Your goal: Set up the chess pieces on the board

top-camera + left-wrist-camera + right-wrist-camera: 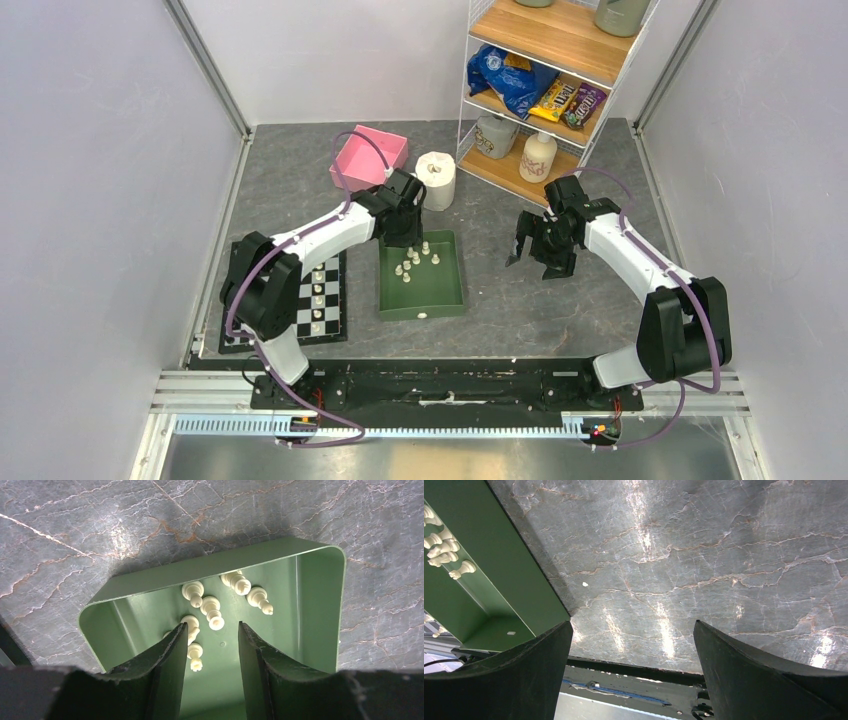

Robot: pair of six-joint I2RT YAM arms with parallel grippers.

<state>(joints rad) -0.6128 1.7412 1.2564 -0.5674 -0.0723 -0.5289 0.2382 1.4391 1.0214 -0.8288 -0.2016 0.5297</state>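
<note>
Pick-up step at the green tray (320, 610).
Left gripper (212, 626), jaws apart, hangs over the chess pieces (212, 611); next: straddle one, close. Right gripper (632, 624) gapes, empty.

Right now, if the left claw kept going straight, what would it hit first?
Probably the chess pieces in the green tray, just ahead of the left gripper; depth is unclear.

Left claw (212, 626) parted above chess pieces (240, 584) in green tray (320, 595).
</note>
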